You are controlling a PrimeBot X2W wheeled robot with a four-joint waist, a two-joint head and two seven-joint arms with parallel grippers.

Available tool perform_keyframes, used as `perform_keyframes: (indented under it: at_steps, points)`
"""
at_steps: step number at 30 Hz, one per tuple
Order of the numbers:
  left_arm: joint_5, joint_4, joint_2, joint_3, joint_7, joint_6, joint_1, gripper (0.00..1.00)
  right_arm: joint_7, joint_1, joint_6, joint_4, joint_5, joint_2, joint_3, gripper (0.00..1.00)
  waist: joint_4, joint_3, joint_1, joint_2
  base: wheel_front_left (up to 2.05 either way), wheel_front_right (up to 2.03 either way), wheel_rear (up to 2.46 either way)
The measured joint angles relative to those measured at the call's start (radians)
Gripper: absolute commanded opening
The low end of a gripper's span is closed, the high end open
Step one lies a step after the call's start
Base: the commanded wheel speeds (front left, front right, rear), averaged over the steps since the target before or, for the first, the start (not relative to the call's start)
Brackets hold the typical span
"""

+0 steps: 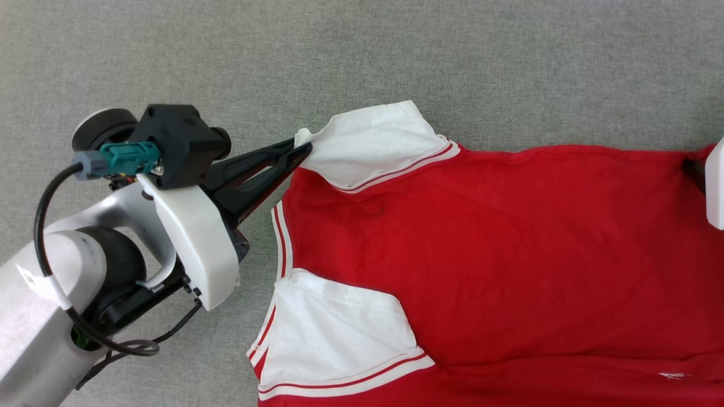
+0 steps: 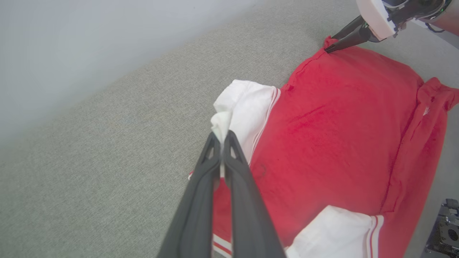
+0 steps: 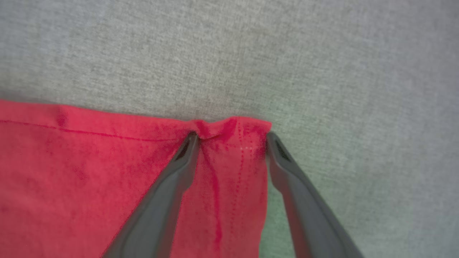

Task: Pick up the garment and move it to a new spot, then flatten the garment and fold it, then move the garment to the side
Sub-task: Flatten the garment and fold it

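While the left gripper point(image 2: 222, 138) presses its two dark fingers together on a pinch of white sleeve edge, the right gripper point(image 3: 231, 138) stands with its jaws spread wide. One of its fingertips is on the red cloth and the other is at the hem corner, with nothing clamped. A small ripple of hem bunches between those two tips.

Both belong to the garment point(image 1: 481, 237), a red T-shirt with white sleeves and red-white striped trim. It lies spread plain side up on the grey woven surface point(image 1: 396, 56). In the head view the sleeves lie to the left and the body runs off to the right. The pinched sleeve point(image 1: 376, 141) is the farther one, its corner drawn out toward the left fingers. The nearer sleeve point(image 1: 334, 333) lies flat. Along the near side a strip of red is folded over.

The left arm's pale forearm point(image 1: 39, 316), with a black cable point(image 1: 41, 215) looped along it, reaches in from the lower left.
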Motion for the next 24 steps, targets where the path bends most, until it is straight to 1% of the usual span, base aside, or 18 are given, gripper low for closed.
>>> perform_keyframes:
  at_steps: [1, 2, 9, 13, 19, 24]
  points:
    - [0.000, 0.003, 0.000, -0.002, -0.002, 0.000, 0.004, 0.00, -0.005, 0.000, 0.000, 0.002, 0.002, 0.000, 0.003, 0.02, 0.000, -0.001, 0.0000, 0.0000, 0.00, 0.00, 0.00]
    - [0.001, 0.007, 0.001, -0.003, -0.003, 0.000, 0.006, 0.00, -0.016, 0.001, 0.000, 0.004, 0.004, 0.001, 0.007, 0.00, -0.001, -0.003, 0.0000, 0.0000, 0.00, 0.00, 0.00]
    - [0.000, 0.057, 0.008, -0.007, -0.028, 0.002, 0.040, 0.00, -0.099, 0.014, 0.002, 0.033, 0.015, 0.011, 0.028, 0.00, -0.017, -0.048, 0.0001, 0.0000, 0.00, 0.00, 0.00]
    - [-0.007, 0.077, 0.019, -0.004, -0.047, 0.015, 0.078, 0.00, -0.132, 0.039, 0.002, 0.029, 0.033, 0.009, 0.018, 0.00, -0.031, -0.092, 0.0001, 0.0000, 0.00, 0.00, 0.00]
    - [-0.030, 0.092, 0.035, 0.000, -0.078, 0.043, 0.158, 0.00, -0.170, 0.105, 0.002, -0.030, 0.073, 0.009, -0.020, 0.00, -0.053, -0.170, 0.0001, 0.0000, 0.00, 0.00, 0.00]
    - [-0.054, 0.086, 0.058, -0.003, -0.095, 0.082, 0.254, 0.00, -0.192, 0.213, 0.002, -0.100, 0.102, 0.032, -0.063, 0.00, -0.070, -0.241, 0.0001, 0.0000, 0.00, 0.00, 0.00]
